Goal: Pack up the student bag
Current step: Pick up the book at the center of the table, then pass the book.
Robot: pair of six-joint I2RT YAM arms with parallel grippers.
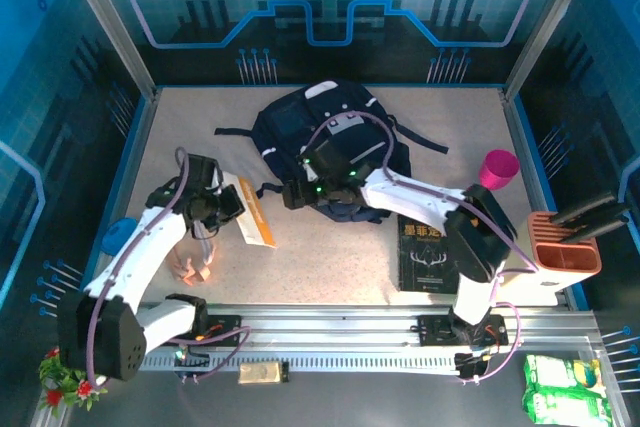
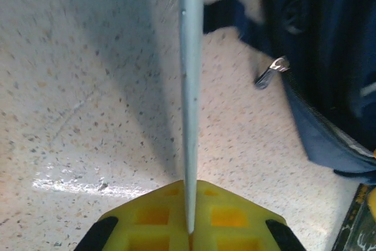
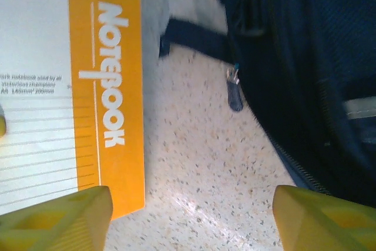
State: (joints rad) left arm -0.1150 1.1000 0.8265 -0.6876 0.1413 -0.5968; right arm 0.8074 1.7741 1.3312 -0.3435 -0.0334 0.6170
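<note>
Pinching a notebook (image 2: 190, 86) edge-on, the left gripper (image 2: 189, 227) has its yellow fingers closed tight on it. In its own wrist view the notebook is no more than a pale grey sliver rising from between the pads, its face hidden. From above, the same notebook shows white with an orange edge beside that gripper, partly blurred. The right gripper (image 3: 191, 221) stands wide open with nothing between its fingertips (image 3: 59, 218) — only speckled table (image 3: 194, 168) lies under the gap — and both tips show at the bottom of the frame. The backpack (image 1: 290, 132) lies in the far middle of the table, navy, with black straps spread to either side. The right arm's wrist covers its near edge, so I cannot tell whether its mouth is unzipped. A zip pull (image 3: 235, 95) hangs at its dark side, near the open gripper. A black book (image 1: 425, 252) lies near the right arm, its right edge hidden by that arm.
</note>
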